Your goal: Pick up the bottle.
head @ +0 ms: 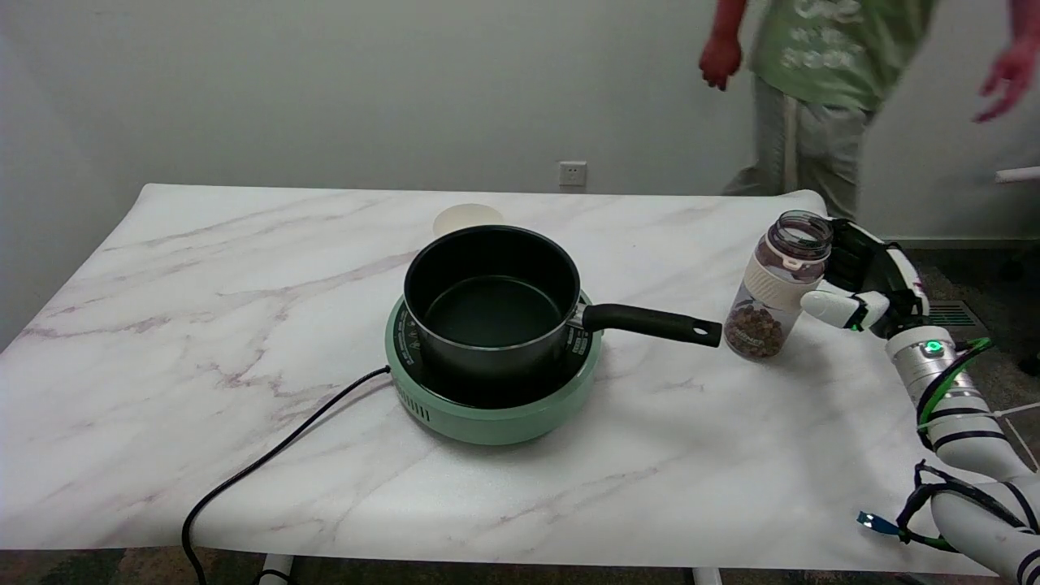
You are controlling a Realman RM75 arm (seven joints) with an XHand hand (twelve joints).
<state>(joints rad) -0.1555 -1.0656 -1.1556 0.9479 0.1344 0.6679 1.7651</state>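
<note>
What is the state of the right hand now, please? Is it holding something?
Right hand: its open fingers are beside the bottle, which is upright; it does not appear to grip it yet, though the far fingers are hidden.

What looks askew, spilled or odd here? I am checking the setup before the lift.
The bottle stands upright, its mouth open, the robot hand at its side, brown pieces still inside. No lid shows. Nothing has spilled. The pot sits level on the green cooker.
</note>
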